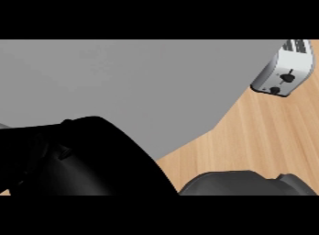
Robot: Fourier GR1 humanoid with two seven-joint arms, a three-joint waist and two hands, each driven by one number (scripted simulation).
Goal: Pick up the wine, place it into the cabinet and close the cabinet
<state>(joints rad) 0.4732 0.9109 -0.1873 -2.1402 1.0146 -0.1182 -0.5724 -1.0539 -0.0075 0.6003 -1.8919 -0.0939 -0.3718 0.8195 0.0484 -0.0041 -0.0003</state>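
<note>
- Left of the toaster (284, 69), a broad grey panel (122, 82) is filling most of the view. It is probably the door or a wall of the cabinet, though no handle or hinge is showing to settle that.
- Below the toaster, the wooden counter (277, 137) is running down along the panel's slanted edge. The toaster is standing well apart from both hands.
- Far to the lower left of the toaster, the left hand (88, 160) is looming as a big black mass, so near the head that it is covering part of the panel. I cannot tell whether it is clenched, released or grasping anything.
- Straight below the toaster, at the bottom edge, the right hand (243, 183) is showing only as a dark rounded top over the counter. Its state cannot be told either.
- The wine is not showing anywhere; it may be sitting behind the panel or hiding under the left hand's bulk, which is only a guess.
- Judging from the task, the left hand is being held close to the panel because it is working at the cabinet, either carrying the wine in or pushing the door to.
- The right hand is likely hanging low so that it is not crossing the other arm's path.
</note>
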